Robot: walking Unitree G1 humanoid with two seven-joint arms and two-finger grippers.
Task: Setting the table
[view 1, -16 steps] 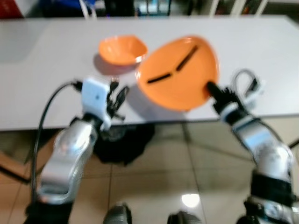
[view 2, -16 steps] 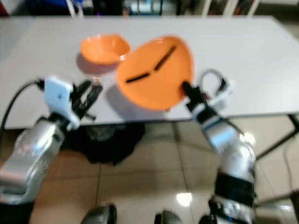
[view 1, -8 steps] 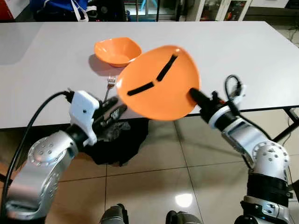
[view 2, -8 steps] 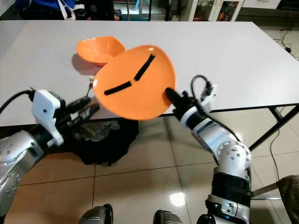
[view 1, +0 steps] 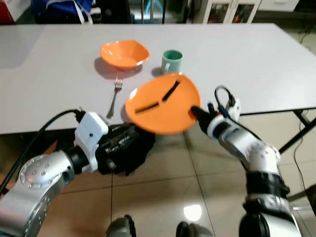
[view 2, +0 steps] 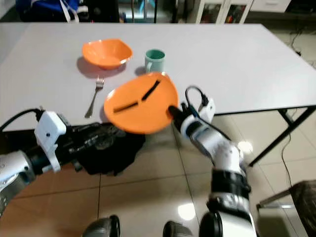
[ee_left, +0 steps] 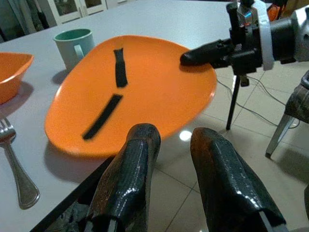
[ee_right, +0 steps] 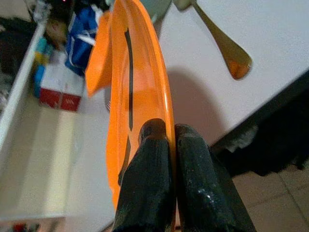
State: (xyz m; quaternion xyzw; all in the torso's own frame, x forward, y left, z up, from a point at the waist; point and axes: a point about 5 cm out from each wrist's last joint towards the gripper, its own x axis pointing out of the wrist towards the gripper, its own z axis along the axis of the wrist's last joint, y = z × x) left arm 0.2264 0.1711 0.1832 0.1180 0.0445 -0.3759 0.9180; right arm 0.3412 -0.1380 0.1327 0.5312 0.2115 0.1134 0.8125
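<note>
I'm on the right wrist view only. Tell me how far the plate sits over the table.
Observer: The orange plate is held over the near edge of the white table, part of it hanging past the edge above the floor.
Operator: Report the right gripper's hold.
Observer: The right gripper is shut on the plate's rim on the robot's right side.
Operator: Give me the left gripper.
Observer: The left gripper is open, by the table edge and short of the plate.
Operator: Name what's behind the plate.
Observer: A green mug, with an orange bowl to its left.
</note>
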